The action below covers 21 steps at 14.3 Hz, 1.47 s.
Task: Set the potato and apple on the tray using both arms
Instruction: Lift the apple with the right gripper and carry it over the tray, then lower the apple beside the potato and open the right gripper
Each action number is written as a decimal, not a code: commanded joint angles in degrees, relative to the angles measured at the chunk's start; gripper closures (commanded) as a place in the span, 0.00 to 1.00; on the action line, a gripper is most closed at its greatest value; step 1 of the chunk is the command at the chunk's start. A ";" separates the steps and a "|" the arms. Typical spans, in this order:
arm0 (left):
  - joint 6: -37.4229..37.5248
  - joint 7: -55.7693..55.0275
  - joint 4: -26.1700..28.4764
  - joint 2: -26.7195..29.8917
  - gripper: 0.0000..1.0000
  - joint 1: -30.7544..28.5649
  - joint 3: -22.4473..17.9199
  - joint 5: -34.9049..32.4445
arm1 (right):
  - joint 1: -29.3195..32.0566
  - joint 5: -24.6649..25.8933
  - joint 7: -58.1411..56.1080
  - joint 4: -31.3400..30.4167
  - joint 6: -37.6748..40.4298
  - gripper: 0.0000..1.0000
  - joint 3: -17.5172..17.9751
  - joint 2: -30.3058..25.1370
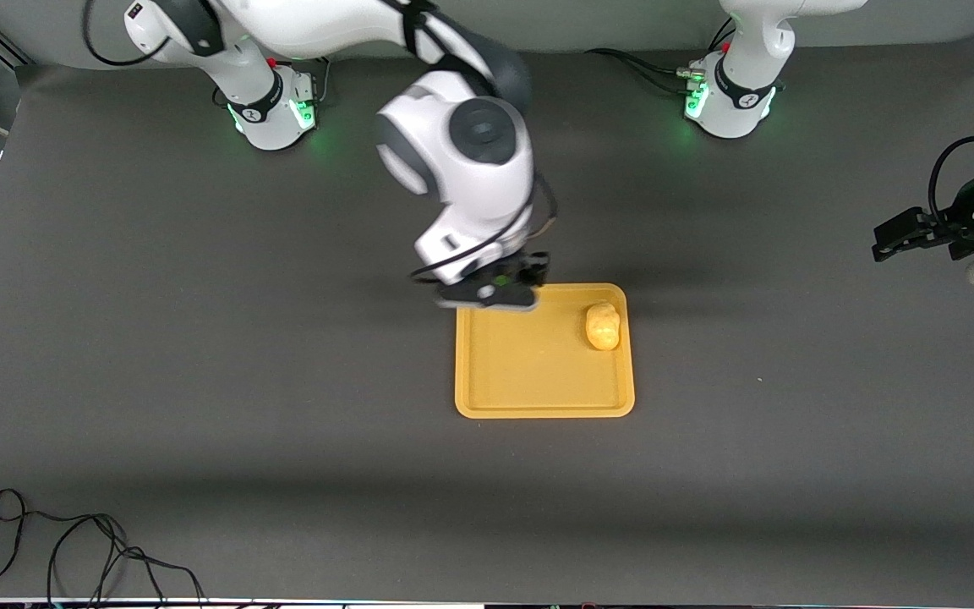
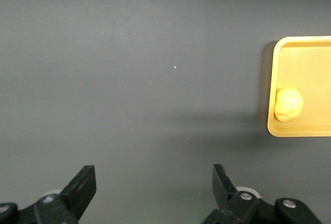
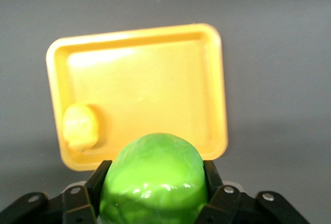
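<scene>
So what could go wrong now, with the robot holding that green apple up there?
1. The right gripper holds the apple over the tray's rim nearest the robots, not its middle. Dropped now, the round apple might hit the rim and roll onto the table.
2. The potato lies on the tray beside the rim toward the left arm's end. A rolling apple could bump it.

The left gripper waits open over bare table, out of the way.
</scene>
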<state>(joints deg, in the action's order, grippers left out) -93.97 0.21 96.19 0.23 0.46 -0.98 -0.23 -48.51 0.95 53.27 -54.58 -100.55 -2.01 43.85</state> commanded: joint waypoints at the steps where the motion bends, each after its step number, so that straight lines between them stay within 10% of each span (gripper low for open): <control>1: -0.33 0.93 -0.04 1.09 0.00 0.33 -0.95 0.49 | -2.11 0.55 1.39 3.61 -2.35 0.57 -0.63 3.95; 9: 0.36 0.93 -2.05 1.09 0.00 0.42 -0.87 0.49 | -3.96 4.66 0.52 3.43 -17.83 0.57 -1.24 18.18; 17: 2.21 0.93 -4.52 0.83 0.00 1.12 -0.34 0.49 | -2.47 6.96 -1.33 2.81 -21.09 0.56 -1.24 21.27; 18: 2.21 0.93 -4.61 0.82 0.00 1.04 -0.34 0.58 | -2.38 6.96 -1.33 2.81 -21.09 0.53 -1.24 21.27; 21: 2.04 0.93 -4.61 0.65 0.00 1.03 -0.34 0.49 | -1.68 6.79 -1.16 2.55 -22.23 0.00 -1.24 21.27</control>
<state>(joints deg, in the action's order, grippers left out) -93.07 0.35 92.63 0.93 1.15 -1.02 -0.22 -50.69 7.04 53.01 -53.94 -122.14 -3.34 63.97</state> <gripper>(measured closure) 0.000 0.181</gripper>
